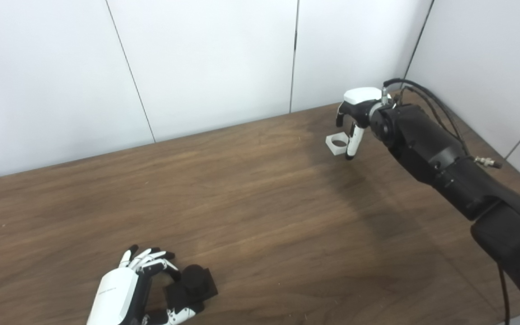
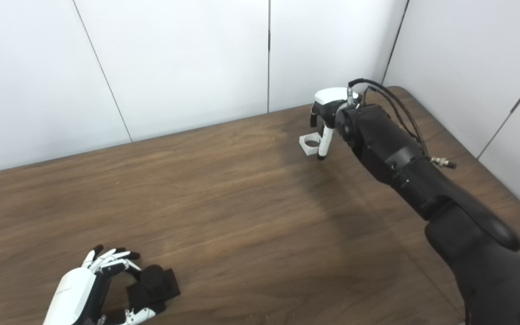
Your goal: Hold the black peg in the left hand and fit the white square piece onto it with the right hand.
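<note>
Table (image 1: 260,203): brown wood, white wall panels behind.

Peg (image 1: 192,284): black, round post on a square base, resting on the table at 7 o'clock.

Left hand (image 1: 127,289): at 7 o'clock, fingers curled beside the peg, thumb (image 1: 178,312) touching its base; not clearly clamped on it.

White piece (image 1: 336,143): square with round hole, at 2 o'clock on the table.

Right hand (image 1: 355,122): poised over the piece, fingers spread downward around it; contact cannot be told.

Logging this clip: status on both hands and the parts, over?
Left hand curled around black peg, grip not clear. Right hand open over white square piece on table. Nothing between them.
</note>
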